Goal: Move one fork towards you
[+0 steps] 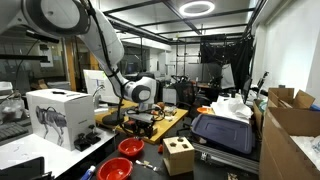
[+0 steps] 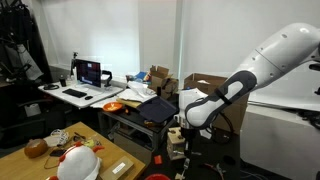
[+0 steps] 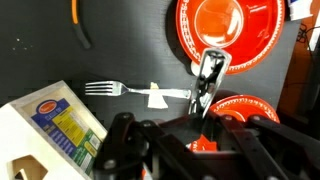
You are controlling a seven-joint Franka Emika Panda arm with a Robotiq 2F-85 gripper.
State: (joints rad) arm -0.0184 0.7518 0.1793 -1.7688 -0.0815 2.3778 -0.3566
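Observation:
A silver fork (image 3: 118,89) with a white tag (image 3: 157,96) on its handle lies across a black surface in the wrist view, tines to the left. My gripper (image 3: 207,82) is shut above the right end of the fork's handle. A red plate (image 3: 225,25) is just beyond the fingers and a red bowl (image 3: 243,108) sits right beside them. In both exterior views the gripper (image 1: 141,122) (image 2: 178,140) hangs low over the table. The fork can just be made out in one of them.
A white box with a blue and yellow label (image 3: 52,128) lies close to the fork's tines. In an exterior view two red dishes (image 1: 131,147) (image 1: 115,169), a wooden box (image 1: 179,157) and a white carton (image 1: 58,115) stand around the work spot.

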